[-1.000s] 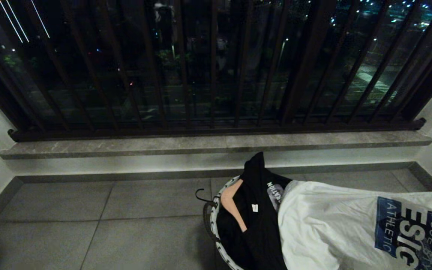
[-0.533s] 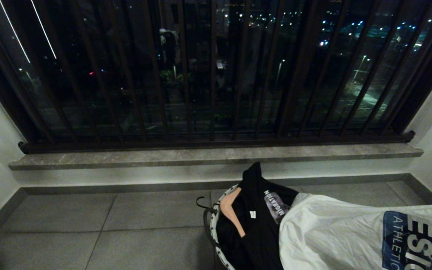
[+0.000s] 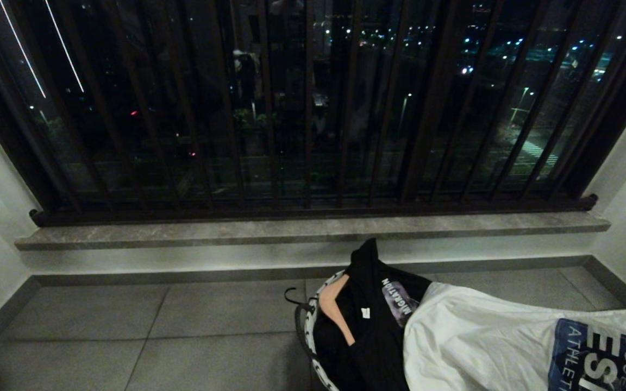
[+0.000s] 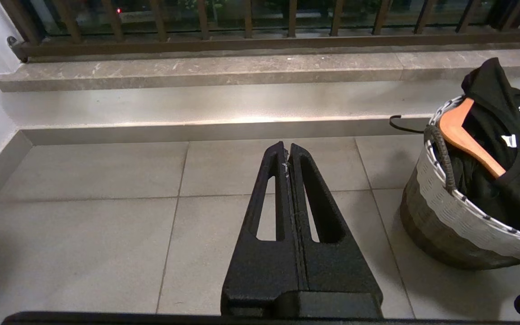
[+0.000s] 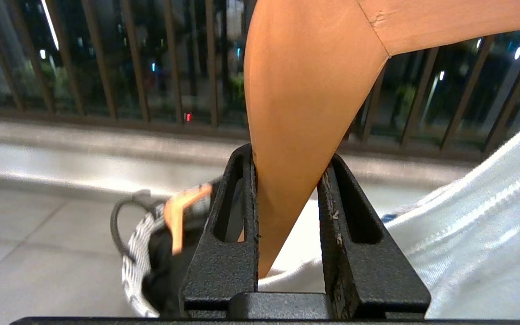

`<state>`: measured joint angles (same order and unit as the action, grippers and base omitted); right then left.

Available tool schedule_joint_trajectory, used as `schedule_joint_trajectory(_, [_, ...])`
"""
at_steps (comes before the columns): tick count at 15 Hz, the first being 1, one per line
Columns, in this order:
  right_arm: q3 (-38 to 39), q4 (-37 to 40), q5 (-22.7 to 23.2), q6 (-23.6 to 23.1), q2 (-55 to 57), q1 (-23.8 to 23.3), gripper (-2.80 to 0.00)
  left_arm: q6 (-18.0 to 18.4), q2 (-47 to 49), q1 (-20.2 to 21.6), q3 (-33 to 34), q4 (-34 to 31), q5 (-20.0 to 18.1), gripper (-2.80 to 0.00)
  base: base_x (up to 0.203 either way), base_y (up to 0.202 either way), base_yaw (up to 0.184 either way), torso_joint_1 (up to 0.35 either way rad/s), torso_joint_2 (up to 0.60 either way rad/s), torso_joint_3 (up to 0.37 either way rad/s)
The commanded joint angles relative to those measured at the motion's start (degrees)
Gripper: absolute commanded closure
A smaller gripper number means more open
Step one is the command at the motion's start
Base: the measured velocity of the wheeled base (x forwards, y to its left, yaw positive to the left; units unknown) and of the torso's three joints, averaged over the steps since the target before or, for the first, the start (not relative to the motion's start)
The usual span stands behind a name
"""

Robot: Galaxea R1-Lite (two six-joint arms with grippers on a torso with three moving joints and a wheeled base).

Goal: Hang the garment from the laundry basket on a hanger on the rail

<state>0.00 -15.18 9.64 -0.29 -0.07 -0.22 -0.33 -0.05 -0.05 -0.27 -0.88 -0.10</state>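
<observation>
One garment out: white printed T-shirt (image 3: 481,347) on a tan wooden hanger (image 5: 305,113), lifted just beside the basket.
Right gripper (image 5: 287,180): fingers clamped on that hanger's arm.
Small round white laundry basket (image 4: 449,216): on the grey tiled floor (image 3: 128,326), holding a black T-shirt (image 3: 373,326) on a second wooden hanger (image 3: 335,304).
Left gripper (image 4: 289,158): fingers together, empty, over the floor.
Left to do: carrying to the rail, which isn't in view, and hooking on.

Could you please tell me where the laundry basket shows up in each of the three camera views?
Head view: laundry basket at bottom centre, mostly covered by clothes.
Left wrist view: at the right edge, on the floor tiles.
Right wrist view: lower left, partly behind the right gripper.
Shared landmark: the stone ledge under the window bars.
</observation>
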Motion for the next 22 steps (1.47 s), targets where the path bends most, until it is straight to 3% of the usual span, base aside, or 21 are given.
schedule_joint_trajectory(1, [0.0,0.2,0.1,-0.1,0.1,0.0,0.0,0.0,0.0,0.0,0.0,0.0,0.0,0.0,0.0,0.0,0.0,0.0,0.0,0.0])
schedule_joint_trajectory(13, [0.0,0.9,-1.3,-0.1,0.1,0.0,0.0,0.0,0.0,0.0,0.0,0.0,0.0,0.0,0.0,0.0,0.0,0.0,0.0,-0.002])
schedule_joint_trajectory(22, [0.0,0.8,-1.3,-0.4,0.1,0.0,0.0,0.0,0.0,0.0,0.0,0.0,0.0,0.0,0.0,0.0,0.0,0.014,-0.38,-0.356])
